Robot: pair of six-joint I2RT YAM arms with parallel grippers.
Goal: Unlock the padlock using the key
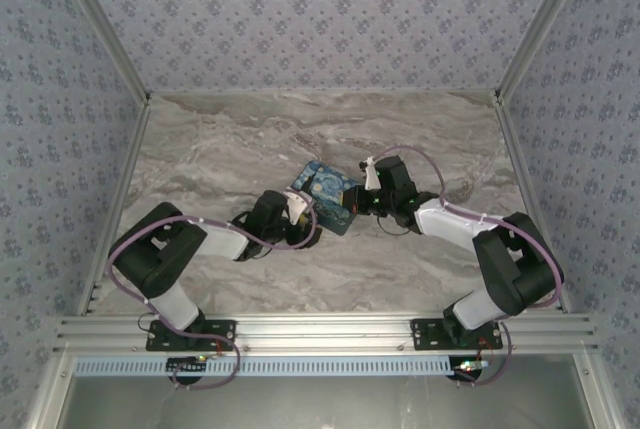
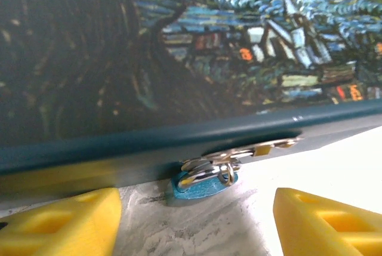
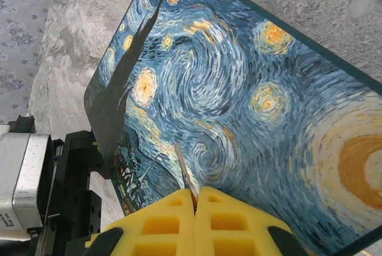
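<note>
Yellow fingers of the left end effector stand well apart at the front of its wrist view, open with nothing between them, low over the marble tabletop. Straight ahead of them lies the padlock. Its tiny teal body hangs against the front wall of the starry-night box, and its thin metal shackle is up by the box's hasp. Across the box, the right end effector is closed on the key, a thin metal blade poking out from between its pads above the painted lid.

From where I stand, that lock looks light, hard and slick. It seems to hang loose on its shackle, so I'd expect it to swing or twist at the first nudge. The body is the place to pinch it, across its flat teal faces. The shackle is too thin and would let it pivot. Which way the keyhole faces I cannot make out. The key looks stiff but slender, and could slip in the pads if pushed in crooked.
</note>
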